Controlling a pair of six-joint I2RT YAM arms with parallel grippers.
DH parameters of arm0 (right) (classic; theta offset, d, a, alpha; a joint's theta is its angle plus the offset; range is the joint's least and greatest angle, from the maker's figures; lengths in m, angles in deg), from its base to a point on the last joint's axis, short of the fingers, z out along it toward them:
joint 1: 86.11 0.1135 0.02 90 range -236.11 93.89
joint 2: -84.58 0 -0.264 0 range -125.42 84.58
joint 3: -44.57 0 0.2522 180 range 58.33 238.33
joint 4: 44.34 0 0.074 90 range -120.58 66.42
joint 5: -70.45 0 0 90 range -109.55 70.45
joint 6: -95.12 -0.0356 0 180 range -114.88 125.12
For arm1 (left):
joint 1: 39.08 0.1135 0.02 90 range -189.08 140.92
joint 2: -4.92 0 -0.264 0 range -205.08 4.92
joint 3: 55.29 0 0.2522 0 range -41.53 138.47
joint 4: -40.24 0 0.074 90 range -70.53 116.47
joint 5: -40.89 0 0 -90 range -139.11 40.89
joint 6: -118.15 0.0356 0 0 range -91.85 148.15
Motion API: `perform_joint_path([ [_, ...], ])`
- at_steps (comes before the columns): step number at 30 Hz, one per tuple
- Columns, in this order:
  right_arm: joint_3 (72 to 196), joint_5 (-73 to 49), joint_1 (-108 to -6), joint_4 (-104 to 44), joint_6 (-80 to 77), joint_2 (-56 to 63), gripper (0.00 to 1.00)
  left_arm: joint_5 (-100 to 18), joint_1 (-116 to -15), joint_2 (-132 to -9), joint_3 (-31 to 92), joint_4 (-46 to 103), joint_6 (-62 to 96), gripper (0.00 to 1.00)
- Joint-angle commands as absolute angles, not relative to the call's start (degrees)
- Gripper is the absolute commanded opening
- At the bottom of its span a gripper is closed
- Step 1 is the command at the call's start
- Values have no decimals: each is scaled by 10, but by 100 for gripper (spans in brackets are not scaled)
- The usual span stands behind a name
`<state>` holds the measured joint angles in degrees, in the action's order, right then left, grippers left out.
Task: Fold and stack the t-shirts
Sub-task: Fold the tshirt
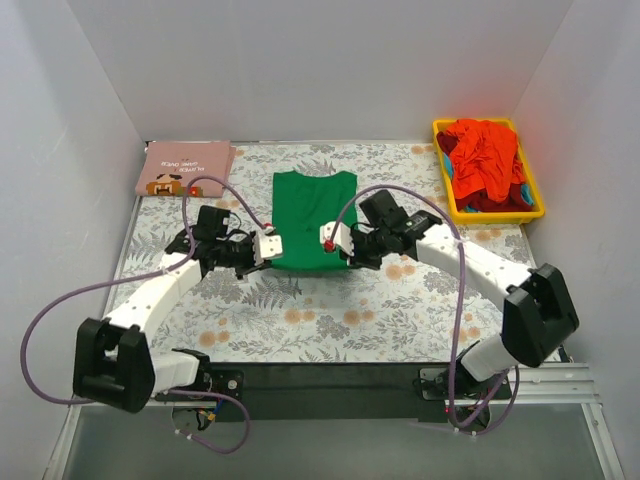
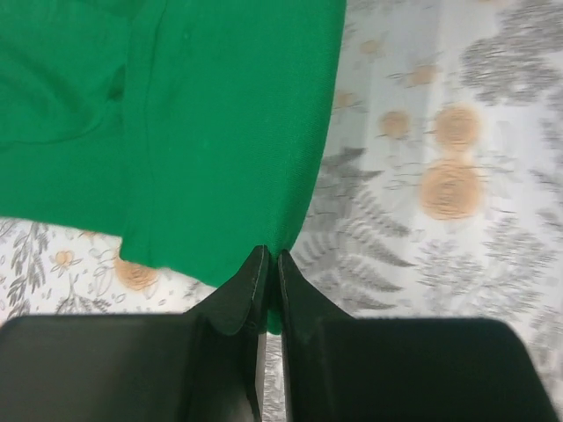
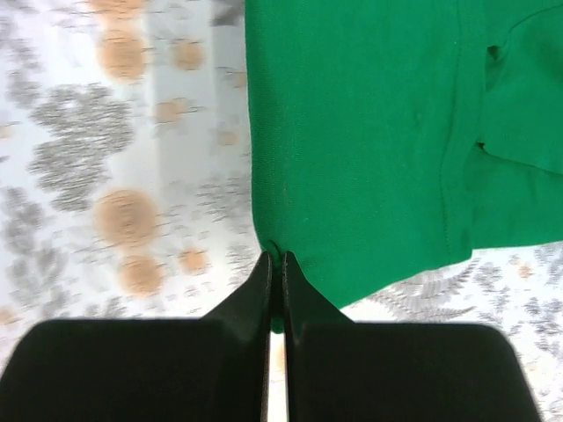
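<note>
Both jaws on green t-shirt (image 1: 314,215) corners

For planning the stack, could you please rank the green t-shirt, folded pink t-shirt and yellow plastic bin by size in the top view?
1-2. yellow plastic bin and green t-shirt, about alike.
3. folded pink t-shirt, clearly smaller.

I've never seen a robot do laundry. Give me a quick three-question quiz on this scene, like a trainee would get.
1. True or false: the folded pink t-shirt lies at the far left corner of the table.
2. The red-orange shirts sit in: A) the yellow bin, B) a drawer, C) a sack?
3. Fill in: the left gripper and right gripper are each shut on a near corner of the ____ t-shirt.
Key: 1 true; 2 A; 3 green t-shirt.
</note>
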<state>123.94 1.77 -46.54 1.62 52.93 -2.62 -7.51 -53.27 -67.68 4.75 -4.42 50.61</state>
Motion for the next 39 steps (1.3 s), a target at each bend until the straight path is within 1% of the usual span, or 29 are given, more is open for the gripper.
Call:
perform_joint_path([
  [1,1193,58,-435,108,505,61,1,-52,-559,-594,29,-178,522,0],
  [4,1129,82,-409,128,492,133,1,-40,-584,-523,20,-265,541,0],
  [8,1097,111,-392,163,485,182,1,-20,-600,-477,28,-380,553,0],
  [11,1109,95,-394,166,492,189,1,-19,-600,-476,39,-411,539,0],
  [15,1143,87,-409,166,519,170,1,-40,-600,-508,73,-375,514,0],
  [19,1206,96,-474,175,561,94,1,-56,-589,-577,116,-330,530,0],
  [23,1270,101,-540,182,630,12,1,-34,-536,-684,192,-271,550,0],
  [24,1300,102,-549,181,638,-8,1,-31,-527,-737,208,-259,554,0],
  [26,1335,115,-575,181,659,-75,1,-30,-509,-800,252,-220,550,0],
  [27,1384,119,-583,180,662,-101,1,-28,-503,-861,270,-206,547,0],
  [28,1407,124,-591,181,671,-154,1,-25,-491,-887,300,-171,517,0],
  [30,1463,127,-611,181,677,-210,1,-17,-481,-939,329,-144,497,0],
  [31,1515,130,-617,181,680,-264,1,-23,-480,-977,338,-103,481,0],
  [34,1584,120,-631,182,678,-361,1,-40,-479,-1026,363,-67,447,0],
  [35,1605,114,-632,181,680,-378,1,-42,-479,-1047,364,-34,426,0],
  [39,1622,112,-631,178,671,-432,1,-70,-480,-1085,363,-11,406,0],
])
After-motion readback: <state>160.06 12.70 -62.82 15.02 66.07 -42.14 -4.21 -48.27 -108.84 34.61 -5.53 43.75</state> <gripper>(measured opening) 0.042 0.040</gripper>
